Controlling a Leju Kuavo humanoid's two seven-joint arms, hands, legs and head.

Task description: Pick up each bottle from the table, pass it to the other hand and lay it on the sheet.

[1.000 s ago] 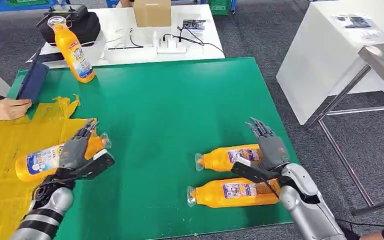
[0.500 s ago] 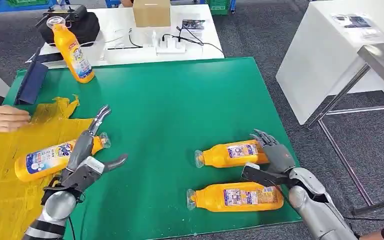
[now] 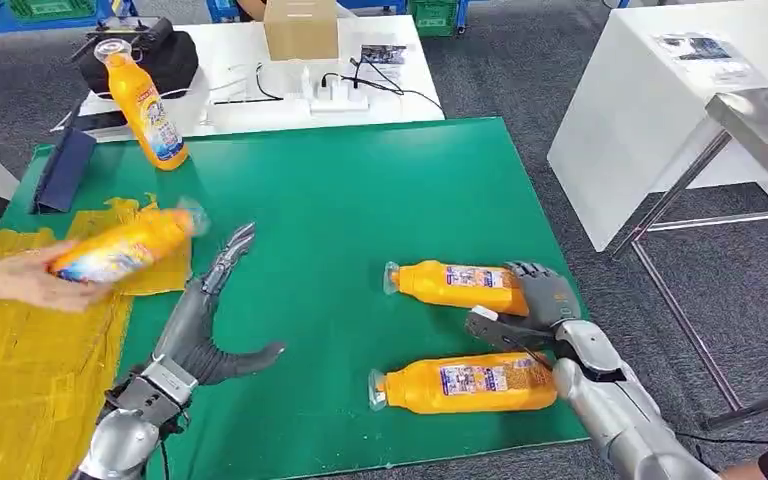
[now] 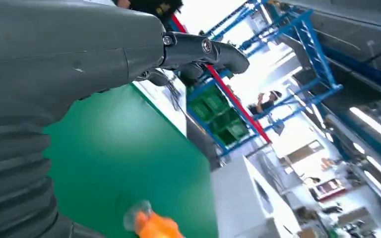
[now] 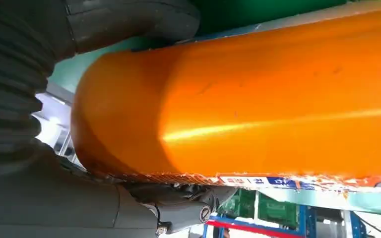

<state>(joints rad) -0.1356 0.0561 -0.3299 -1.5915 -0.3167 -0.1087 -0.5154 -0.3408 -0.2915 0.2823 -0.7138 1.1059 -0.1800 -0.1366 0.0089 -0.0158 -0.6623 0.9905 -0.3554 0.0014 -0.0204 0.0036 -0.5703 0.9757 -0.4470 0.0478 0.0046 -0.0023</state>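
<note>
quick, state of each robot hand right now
Left robot hand: open, fingers spread, holding nothing.
Right robot hand: wrapped around the base of the farther lying bottle.

The robot's left hand has moved away from the orange bottle and is open above the green desk. A person's hand has lifted that bottle off the yellow sheet. The right hand has closed around the base of the farther lying bottle.

— Can any label be read?
— No. The bottle in the right hand and the bottle just beside it carry blue-and-white labels, too small to read.
</note>
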